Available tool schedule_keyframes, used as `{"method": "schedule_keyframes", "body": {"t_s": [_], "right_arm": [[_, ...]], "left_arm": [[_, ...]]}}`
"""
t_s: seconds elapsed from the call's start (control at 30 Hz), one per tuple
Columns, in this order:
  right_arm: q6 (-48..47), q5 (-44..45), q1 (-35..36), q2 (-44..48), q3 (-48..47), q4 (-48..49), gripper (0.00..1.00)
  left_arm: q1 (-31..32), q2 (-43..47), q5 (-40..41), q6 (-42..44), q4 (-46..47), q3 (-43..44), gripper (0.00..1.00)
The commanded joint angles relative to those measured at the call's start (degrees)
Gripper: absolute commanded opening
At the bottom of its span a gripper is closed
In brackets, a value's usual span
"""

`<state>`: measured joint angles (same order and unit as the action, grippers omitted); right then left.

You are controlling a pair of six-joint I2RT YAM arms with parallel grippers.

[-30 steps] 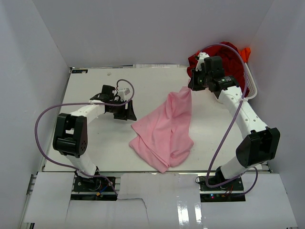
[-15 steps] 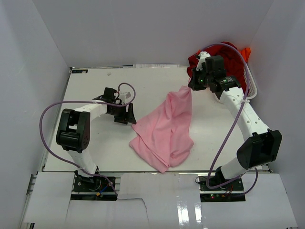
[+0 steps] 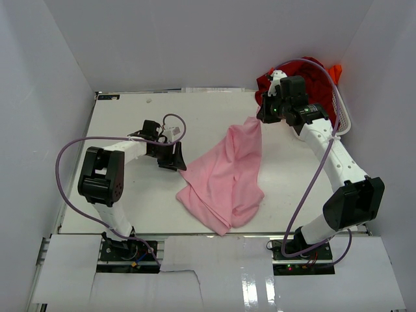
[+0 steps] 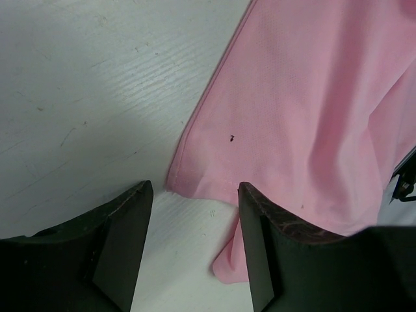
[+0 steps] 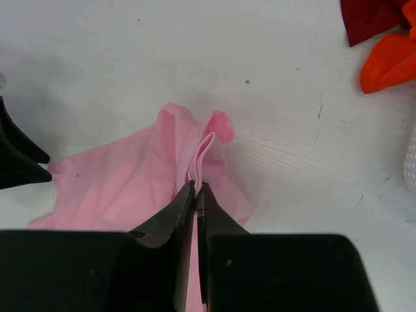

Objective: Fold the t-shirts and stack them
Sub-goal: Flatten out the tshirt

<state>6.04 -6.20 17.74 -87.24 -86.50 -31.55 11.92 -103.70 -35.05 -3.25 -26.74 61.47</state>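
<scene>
The light pink t-shirt [image 3: 224, 175] lies crumpled in the middle of the table. Its upper right corner is lifted and pinched in my right gripper [image 3: 261, 118], which is shut on a bunched fold [image 5: 207, 146] of the pink cloth. At the shirt's left edge my left gripper [image 3: 177, 162] is low over the table and open. Its fingers straddle the hem corner [image 4: 188, 185] without pinching it. The dark red t-shirt [image 3: 311, 77] and the bright orange t-shirt [image 3: 335, 70] are heaped in the basket at the far right.
The white mesh basket [image 3: 343, 118] stands at the table's far right edge, close behind my right arm. White walls close in the table on the left, back and right. Bare tabletop [image 3: 123, 117] lies left of the pink shirt.
My left gripper has moved down at the pink shirt's left edge, and its jaws have narrowed a little. The right gripper keeps its hold in the same place.
</scene>
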Motion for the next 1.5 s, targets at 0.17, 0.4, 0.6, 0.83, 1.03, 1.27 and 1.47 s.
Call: {"method": "schedule_keyframes", "body": {"t_s": [0.17, 0.4, 0.6, 0.83, 1.03, 1.27, 1.47], "right_arm": [[0.3, -0.2, -0.1, 1.6, -2.1, 0.9, 0.08], [0.1, -0.3, -0.1, 2.0, -2.1, 0.8, 0.08], [0.0, -0.3, -0.1, 2.2, -2.0, 0.8, 0.08], [-0.3, -0.6, 0.0, 2.1, -1.4, 0.6, 0.08], [-0.9, -1.1, -0.1, 1.9, -1.7, -1.0, 0.08], [-2.0, -1.5, 0.0, 4.0, -6.7, -3.6, 0.08], [-3.3, 5.4, -0.1, 7.1, -12.5, -5.7, 0.08]], "left_arm": [[2.0, -2.6, 0.0, 1.2, -0.5, -0.7, 0.61], [2.2, -5.2, 1.3, 1.2, -1.0, 0.4, 0.47], [2.1, -7.2, 1.7, 1.1, -1.8, 1.2, 0.20], [2.0, -5.5, 4.4, 0.6, -2.8, 2.9, 0.00], [2.0, 3.3, 7.6, -1.0, -3.9, 8.3, 0.00], [2.0, 14.2, 13.0, -2.7, -8.6, 23.1, 0.00], [2.0, 22.6, 19.0, -1.7, -8.1, 28.2, 0.00]]}}
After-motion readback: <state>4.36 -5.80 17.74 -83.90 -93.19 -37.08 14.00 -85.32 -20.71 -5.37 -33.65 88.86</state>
